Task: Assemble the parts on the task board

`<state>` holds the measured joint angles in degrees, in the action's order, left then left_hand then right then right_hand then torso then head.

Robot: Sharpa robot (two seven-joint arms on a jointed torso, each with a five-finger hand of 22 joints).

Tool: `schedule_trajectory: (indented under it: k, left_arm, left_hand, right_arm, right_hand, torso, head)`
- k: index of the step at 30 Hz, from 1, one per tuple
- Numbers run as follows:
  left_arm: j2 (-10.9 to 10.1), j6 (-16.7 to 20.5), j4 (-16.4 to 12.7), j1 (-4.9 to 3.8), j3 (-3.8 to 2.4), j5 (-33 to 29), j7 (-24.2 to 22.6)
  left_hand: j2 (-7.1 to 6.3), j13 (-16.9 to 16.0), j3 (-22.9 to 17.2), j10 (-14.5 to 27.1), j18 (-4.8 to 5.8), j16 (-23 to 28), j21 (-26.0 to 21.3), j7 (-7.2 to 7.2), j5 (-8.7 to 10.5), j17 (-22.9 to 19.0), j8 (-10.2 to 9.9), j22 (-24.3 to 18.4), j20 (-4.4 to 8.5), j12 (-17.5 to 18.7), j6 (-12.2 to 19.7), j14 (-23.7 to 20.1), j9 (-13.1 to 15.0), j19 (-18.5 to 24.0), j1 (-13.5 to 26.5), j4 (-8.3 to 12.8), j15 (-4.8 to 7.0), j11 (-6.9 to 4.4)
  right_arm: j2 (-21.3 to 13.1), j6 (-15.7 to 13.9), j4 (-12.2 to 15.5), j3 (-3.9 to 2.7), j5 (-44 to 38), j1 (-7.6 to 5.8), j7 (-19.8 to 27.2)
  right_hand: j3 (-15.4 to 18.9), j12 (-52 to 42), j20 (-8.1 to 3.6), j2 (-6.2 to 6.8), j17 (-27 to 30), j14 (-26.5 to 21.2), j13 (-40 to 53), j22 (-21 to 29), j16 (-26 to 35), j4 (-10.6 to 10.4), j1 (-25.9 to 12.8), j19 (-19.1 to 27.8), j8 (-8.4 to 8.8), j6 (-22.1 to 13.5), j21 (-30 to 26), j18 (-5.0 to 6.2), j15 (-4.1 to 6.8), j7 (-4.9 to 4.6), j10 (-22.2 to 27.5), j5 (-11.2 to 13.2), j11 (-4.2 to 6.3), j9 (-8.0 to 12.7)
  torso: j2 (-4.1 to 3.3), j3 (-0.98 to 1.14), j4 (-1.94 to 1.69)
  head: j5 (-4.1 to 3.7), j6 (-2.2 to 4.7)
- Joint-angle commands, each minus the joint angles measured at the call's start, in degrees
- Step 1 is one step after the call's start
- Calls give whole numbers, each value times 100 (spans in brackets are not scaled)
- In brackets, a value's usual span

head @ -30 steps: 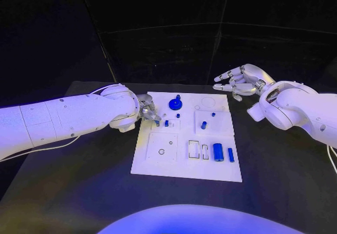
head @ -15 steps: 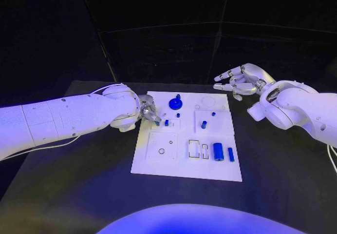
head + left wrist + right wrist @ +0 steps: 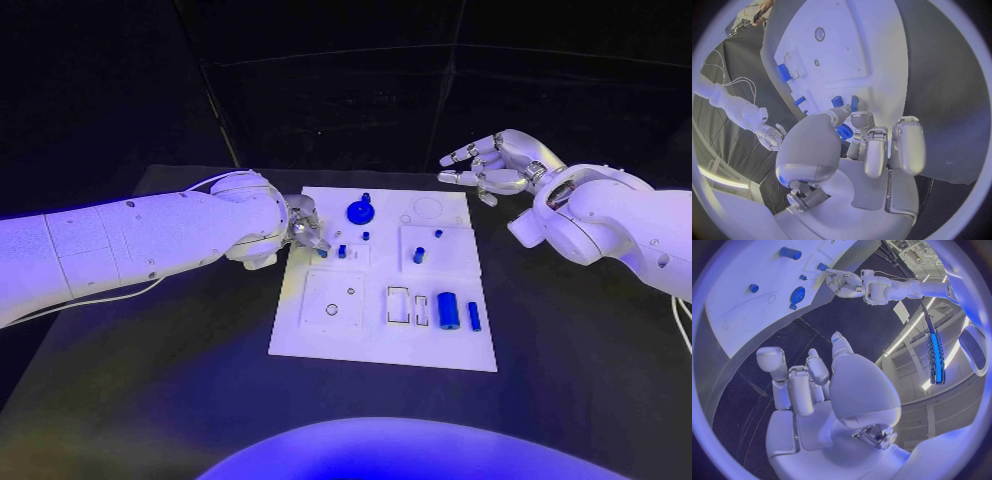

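Working at the left edge of the task board (image 3: 382,355), our left hand (image 3: 303,228) has its fingertips down among the small blue pegs (image 3: 342,252) near the far left corner; whether it actually holds one we cannot tell. Our right hand (image 3: 490,168) hovers off the board's far right corner, fingers spread and holding nothing. We judge the assembly partly done: a round blue knob (image 3: 359,211) stands near the far edge and a peg (image 3: 418,256) is seated in the right-hand block. A blue cylinder (image 3: 449,311) and a slim blue bar (image 3: 475,317) lie near the right edge, beside two open rectangular slots (image 3: 397,306), apparently not yet placed.
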<state>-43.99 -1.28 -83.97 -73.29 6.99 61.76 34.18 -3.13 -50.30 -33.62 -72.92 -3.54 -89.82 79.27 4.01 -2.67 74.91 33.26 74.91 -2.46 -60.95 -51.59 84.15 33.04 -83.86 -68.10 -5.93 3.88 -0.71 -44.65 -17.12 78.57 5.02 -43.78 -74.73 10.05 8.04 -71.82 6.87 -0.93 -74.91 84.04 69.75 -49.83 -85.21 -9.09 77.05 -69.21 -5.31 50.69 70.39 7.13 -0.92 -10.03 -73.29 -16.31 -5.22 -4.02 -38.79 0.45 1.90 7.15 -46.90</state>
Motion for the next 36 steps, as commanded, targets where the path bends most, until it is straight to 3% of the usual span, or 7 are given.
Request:
schedule_trajectory:
  k: [1, 19, 36]
  left_arm:
    - [-5, -128, -5, 5, 6, 82, 78]
    - [40, -140, 13, 7, 6, 90, 76]
    - [210, -486, 191, 6, 10, 90, 179]
  left_hand:
    - [34, 17, -782, -11, 25, -18, -29, -44, -35, 1509, 44, 196, 40, 42, 0, 585, -10, -27, 7, 749, 35, -12]
    - [13, 66, -822, -3, 25, -18, -29, -47, -35, 1509, 72, 199, 42, 77, 1, 585, 6, -28, 14, 772, 37, -15]
    - [-90, 10, -808, -125, 37, -18, 9, -118, -32, 1509, 240, 258, 64, -2, -97, 585, 85, -54, 222, 719, 70, -65]
  right_arm:
    - [1, 40, 4, -4, 17, -9, 46]
    - [12, 44, -14, -4, 17, -9, 50]
    - [4, 40, 2, -4, 17, -9, 43]
  right_hand:
    - [34, -17, -1, -55, -570, 369, 5, 10, 23, 10, 3, 15, -14, 3, -37, 34, 18, -17, 17, -32, 0, 7]
    - [34, -17, -1, -55, -570, 369, 5, 10, 23, 10, 3, 15, -14, 3, -37, 34, 18, -17, 17, -32, 0, 7]
    - [34, -17, -1, -55, -570, 369, 5, 10, 23, 10, 3, 15, -14, 3, -37, 34, 18, -17, 17, -32, 0, 7]
  torso:
    - [-2, 0, -5]
    - [-1, 2, 2]
    - [-2, 3, 2]
  head:
    - [1, -8]
    - [10, -16]
    - [-7, -39]
